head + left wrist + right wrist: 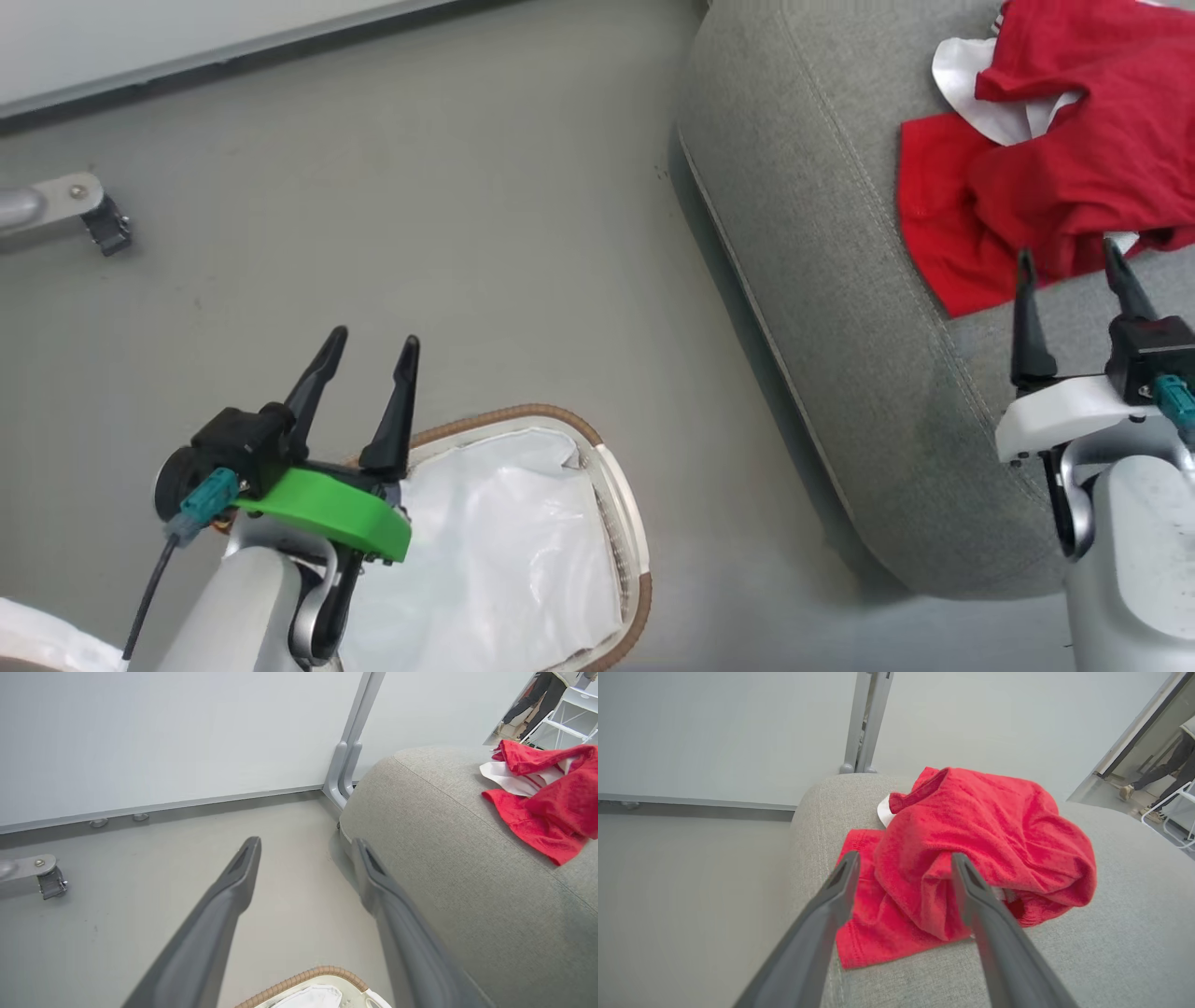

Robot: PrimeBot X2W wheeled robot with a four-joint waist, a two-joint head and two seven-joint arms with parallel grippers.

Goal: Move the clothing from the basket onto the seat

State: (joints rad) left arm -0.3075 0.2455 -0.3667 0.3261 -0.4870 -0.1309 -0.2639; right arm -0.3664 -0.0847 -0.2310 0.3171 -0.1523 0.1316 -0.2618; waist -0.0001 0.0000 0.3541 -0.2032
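Note:
Red clothing lies heaped on the grey seat, with white trim showing at its far edge; the same heap of clothing sits on the seat in the right wrist view. My right gripper is open, its fingertips just short of the pile's near edge, nothing between them. The basket stands on the floor at lower centre, only its white liner visible inside. My left gripper hangs open over the basket's left rim, holding nothing. From the left wrist, the clothing lies at the right.
Grey floor lies between basket and seat. A caster leg stands at the far left by the wall base. A metal post rises behind the seat. A person's legs show beyond a doorway at the far right.

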